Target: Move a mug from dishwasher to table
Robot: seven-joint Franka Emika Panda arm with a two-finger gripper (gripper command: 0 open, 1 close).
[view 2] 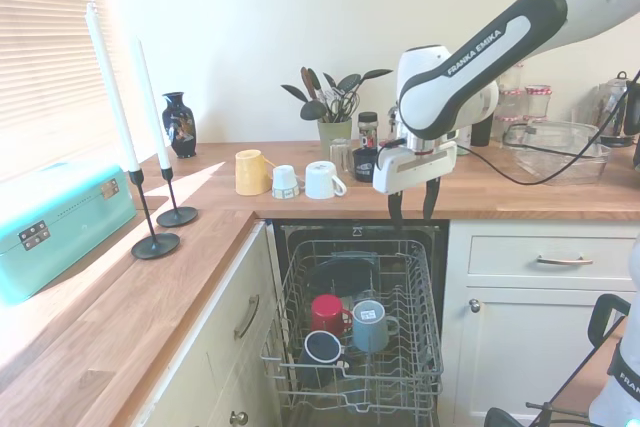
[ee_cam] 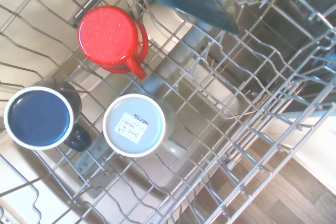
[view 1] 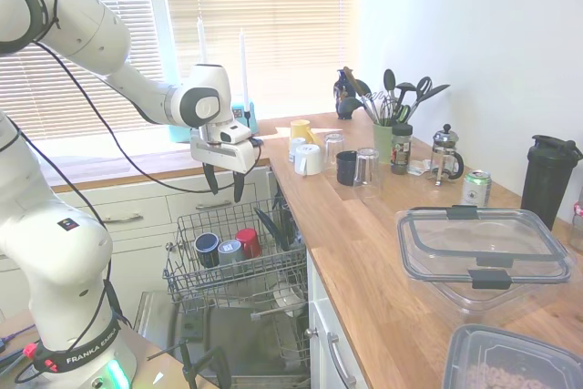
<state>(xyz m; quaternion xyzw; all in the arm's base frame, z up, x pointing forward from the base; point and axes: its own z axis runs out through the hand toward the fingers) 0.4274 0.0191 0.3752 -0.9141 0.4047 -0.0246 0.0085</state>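
The grey mug [view 1: 230, 251] [view 2: 368, 326] [ee_cam: 134, 125] stands upside down in the dishwasher [view 2: 360, 347] rack, a white label on its base. It sits beside a red mug [ee_cam: 109, 36] and a dark blue mug [ee_cam: 40, 117]. My gripper [view 1: 224, 184] [view 2: 411, 209] hangs open above the rack's back part, well above the mugs and touching nothing. The wooden table [view 1: 364, 252] [view 2: 500, 192] runs beside the dishwasher.
Cups and glasses [view 1: 310, 157] [view 2: 300, 179], a utensil pot [view 1: 383, 138], a French press [view 1: 445, 152], a can [view 1: 475, 187], a black shaker [view 1: 547, 175] and clear plastic containers [view 1: 483, 252] stand on the worktop. Candlesticks [view 2: 160, 212] and a teal box [view 2: 55, 227] are near the window. A dark plate [view 2: 340, 275] leans at the rack's back.
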